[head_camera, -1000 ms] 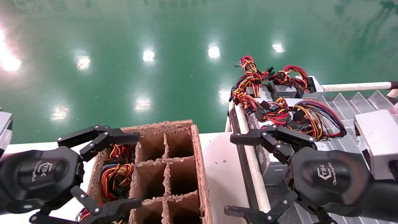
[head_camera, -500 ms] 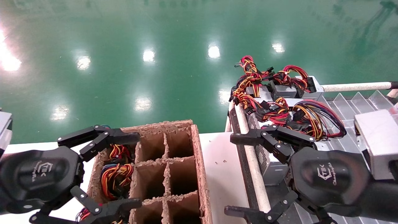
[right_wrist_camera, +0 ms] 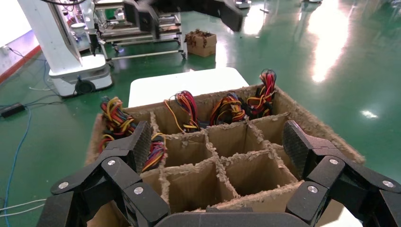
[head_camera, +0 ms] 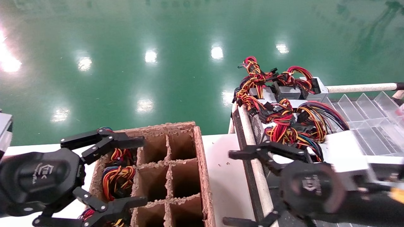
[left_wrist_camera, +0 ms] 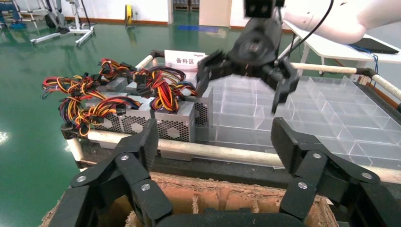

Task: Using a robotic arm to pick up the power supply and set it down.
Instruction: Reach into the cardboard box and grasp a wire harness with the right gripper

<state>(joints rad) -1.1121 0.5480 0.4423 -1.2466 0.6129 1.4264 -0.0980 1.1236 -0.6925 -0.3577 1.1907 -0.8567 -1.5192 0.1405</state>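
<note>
Several silver-grey power supplies (head_camera: 267, 93) with red, yellow and black cable bundles (head_camera: 284, 124) sit in a row on the rack at the right; their perforated sides (left_wrist_camera: 172, 126) show in the left wrist view. My right gripper (head_camera: 228, 187) hangs open over the rack's near rail, just in front of the closest unit, holding nothing. In the right wrist view its own gripper (right_wrist_camera: 215, 142) frames the cardboard box. My left gripper (head_camera: 140, 171) stands open over the left side of the divided cardboard box (head_camera: 199, 164), also empty.
The box's left cells and one middle cell at the near end hold wired units (head_camera: 117, 178); its other cells (right_wrist_camera: 246, 168) show bare cardboard. A white pipe rail (left_wrist_camera: 222, 152) edges the rack. Clear divided trays (head_camera: 374, 126) lie to the right of the supplies. The box stands on a white table (head_camera: 222, 170) above green floor.
My right arm has swung: its housing and wrist box moved left and lower, and its fingers dropped a little toward the rail. The left gripper shifted only slightly.
</note>
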